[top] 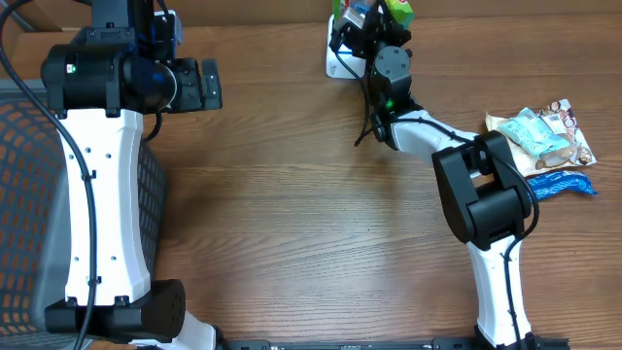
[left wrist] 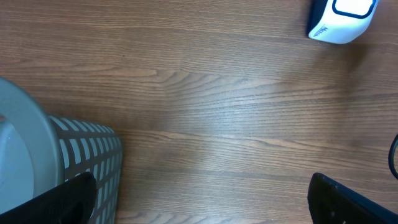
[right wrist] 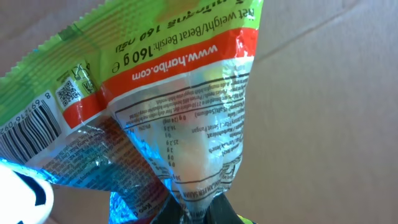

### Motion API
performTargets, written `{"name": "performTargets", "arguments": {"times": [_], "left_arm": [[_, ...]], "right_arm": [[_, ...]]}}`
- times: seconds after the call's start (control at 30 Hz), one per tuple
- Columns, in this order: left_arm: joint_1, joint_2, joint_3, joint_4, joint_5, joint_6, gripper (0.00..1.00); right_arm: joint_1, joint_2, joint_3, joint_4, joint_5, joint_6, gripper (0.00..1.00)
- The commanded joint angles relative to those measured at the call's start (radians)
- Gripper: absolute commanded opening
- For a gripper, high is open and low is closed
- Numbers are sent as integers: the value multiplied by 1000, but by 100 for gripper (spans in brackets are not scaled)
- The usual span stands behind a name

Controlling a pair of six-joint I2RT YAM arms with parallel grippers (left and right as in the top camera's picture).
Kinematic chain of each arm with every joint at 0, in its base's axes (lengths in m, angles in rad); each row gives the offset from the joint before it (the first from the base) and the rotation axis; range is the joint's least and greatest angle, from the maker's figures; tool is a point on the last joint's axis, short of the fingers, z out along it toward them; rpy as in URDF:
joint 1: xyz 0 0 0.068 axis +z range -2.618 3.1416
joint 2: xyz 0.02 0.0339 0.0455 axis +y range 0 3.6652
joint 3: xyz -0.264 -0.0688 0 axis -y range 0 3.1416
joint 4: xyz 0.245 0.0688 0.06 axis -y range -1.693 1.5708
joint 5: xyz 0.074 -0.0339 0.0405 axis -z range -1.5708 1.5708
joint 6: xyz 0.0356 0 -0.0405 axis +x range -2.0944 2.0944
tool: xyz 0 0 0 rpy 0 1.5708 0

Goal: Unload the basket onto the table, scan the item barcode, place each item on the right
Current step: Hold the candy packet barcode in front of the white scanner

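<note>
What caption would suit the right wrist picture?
Right gripper pinches a green candy bag, barcode showing, near the white scanner.

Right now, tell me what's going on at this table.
The right claw is shut on the bottom edge of a green Haribo candy bag, holding it up at the far side of the table, close by the white barcode scanner. The bag's barcode shows on the side nearest the scanner. The left claw is wide open and holds nothing, hovering over bare wood beside the gray mesh basket. More snack packets lie on the right.
</note>
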Motion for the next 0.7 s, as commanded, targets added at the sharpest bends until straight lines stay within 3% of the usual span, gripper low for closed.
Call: {"name": "performTargets", "arguments": {"times": [0.0, 0.67], "left_arm": [[5, -5, 16, 4, -10, 19, 99], [5, -5, 16, 4, -10, 19, 99]], "right_arm": [[-26, 46, 65, 18, -32, 0, 4], [-31, 175, 198, 40, -47, 23, 4]]}}
